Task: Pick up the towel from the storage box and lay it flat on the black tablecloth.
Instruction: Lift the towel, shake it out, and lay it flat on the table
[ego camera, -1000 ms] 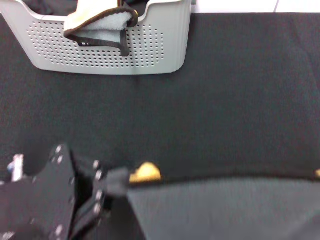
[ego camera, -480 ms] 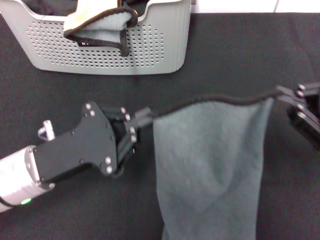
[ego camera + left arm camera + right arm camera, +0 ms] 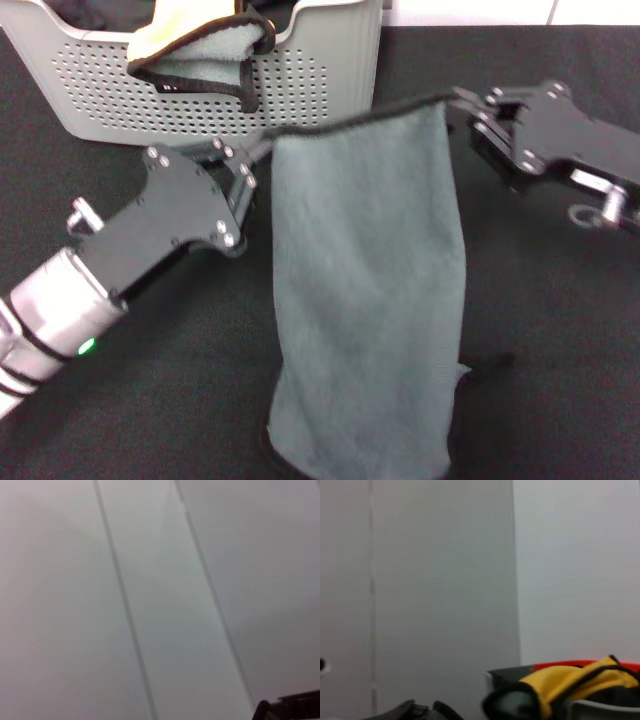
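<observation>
The towel (image 3: pixel 365 290) shows its grey-green face and hangs stretched between my two grippers, with its black top edge just in front of the storage box (image 3: pixel 320 90). My left gripper (image 3: pixel 262 142) is shut on its top left corner. My right gripper (image 3: pixel 456 102) is shut on its top right corner. The towel's lower end rests bunched on the black tablecloth (image 3: pixel 540 330) near the front edge. The left wrist view shows a pale wall and a dark piece in the lower right corner.
The twin towel (image 3: pixel 195 50) lies bunched over the box's front rim, pale yellow side up. A yellow, black-edged fold of towel (image 3: pixel 570 682) over a grey rim shows in the right wrist view. Bare tablecloth lies to the right and at the front left.
Both grippers have carried the towel's top edge away from the front, up towards the box, and come closer together. More of the towel now hangs in view.
</observation>
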`<state>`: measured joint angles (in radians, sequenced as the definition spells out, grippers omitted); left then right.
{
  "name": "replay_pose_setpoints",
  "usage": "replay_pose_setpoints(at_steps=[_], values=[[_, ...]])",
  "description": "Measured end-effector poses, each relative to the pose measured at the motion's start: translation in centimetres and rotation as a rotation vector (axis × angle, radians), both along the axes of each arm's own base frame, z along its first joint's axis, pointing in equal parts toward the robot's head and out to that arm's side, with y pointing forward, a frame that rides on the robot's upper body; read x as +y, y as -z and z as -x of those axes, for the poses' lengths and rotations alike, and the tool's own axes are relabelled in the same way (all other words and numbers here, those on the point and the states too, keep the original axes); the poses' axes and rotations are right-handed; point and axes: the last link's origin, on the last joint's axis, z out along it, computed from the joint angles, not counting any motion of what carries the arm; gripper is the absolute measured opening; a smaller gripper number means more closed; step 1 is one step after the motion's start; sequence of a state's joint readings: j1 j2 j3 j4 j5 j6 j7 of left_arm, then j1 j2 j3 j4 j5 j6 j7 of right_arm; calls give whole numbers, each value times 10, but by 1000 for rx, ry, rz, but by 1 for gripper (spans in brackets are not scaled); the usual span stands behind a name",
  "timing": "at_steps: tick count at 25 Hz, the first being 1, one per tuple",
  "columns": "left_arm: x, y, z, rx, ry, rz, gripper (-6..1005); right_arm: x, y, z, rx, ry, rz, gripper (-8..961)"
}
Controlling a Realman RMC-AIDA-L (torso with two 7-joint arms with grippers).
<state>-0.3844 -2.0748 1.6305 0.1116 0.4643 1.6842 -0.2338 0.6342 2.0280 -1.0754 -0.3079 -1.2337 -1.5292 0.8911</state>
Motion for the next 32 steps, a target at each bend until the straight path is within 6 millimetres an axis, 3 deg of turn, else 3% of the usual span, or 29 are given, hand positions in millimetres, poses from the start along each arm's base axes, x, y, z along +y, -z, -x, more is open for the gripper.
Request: replay_pose_setpoints(at_steps=[9,16,24,32], values=[[26,-11,12,28,-135,-102,9,39,12,15,-28,117,-85,15],[35,0,11,93,-159,-105,9,47,18,16,-54,160,-70,15],[45,17,19,263,-210,-147,10,56,29,0,-153,278,-58,15],[49,13,26,341,-229,-238,10,66,27,-7,-166,370,-83,15]])
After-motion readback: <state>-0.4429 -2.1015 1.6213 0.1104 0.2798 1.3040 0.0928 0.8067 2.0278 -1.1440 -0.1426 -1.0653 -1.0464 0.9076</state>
